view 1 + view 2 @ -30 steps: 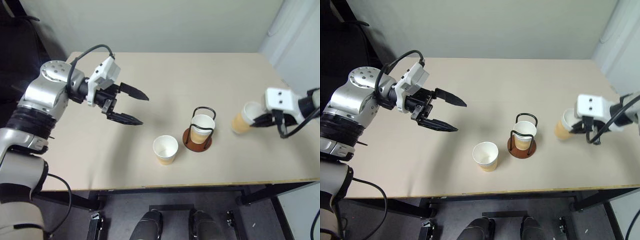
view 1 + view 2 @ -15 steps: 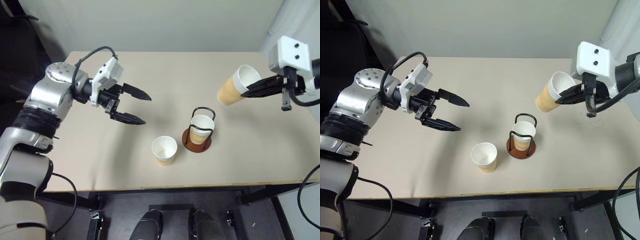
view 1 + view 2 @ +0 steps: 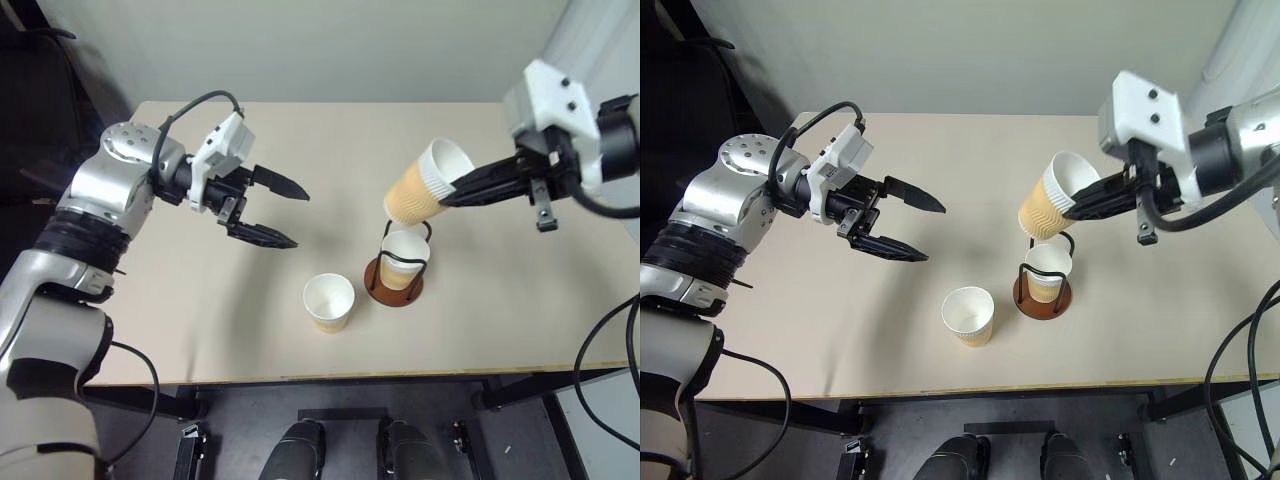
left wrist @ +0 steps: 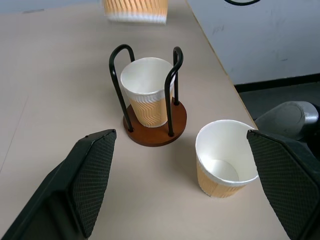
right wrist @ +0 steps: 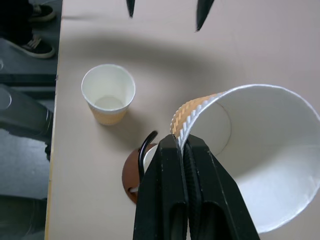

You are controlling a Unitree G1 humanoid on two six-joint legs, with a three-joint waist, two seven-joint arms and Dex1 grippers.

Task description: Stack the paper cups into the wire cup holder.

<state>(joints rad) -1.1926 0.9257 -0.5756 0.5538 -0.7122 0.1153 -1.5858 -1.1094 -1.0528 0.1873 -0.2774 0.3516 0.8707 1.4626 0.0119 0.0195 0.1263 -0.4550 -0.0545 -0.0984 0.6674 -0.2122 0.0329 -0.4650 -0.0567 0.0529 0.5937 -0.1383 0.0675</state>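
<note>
Right gripper (image 3: 462, 184) pinching rim of tilted cup (image 3: 418, 185) above holder (image 3: 394, 278), one cup inside (image 3: 403, 253); left gripper (image 3: 290, 215) agape, empty; third cup (image 3: 329, 300) on table (image 3: 200, 300).

- A small tapered tan paper cup (image 3: 403, 258) stands inside the black-wire cup holder on a round reddish-brown base (image 3: 394, 281), on the beige table (image 3: 200, 300).
- A second such cup (image 3: 329, 301) stands just left of the holder.
- A third cup (image 3: 422, 184) hangs tilted above the holder.
</note>
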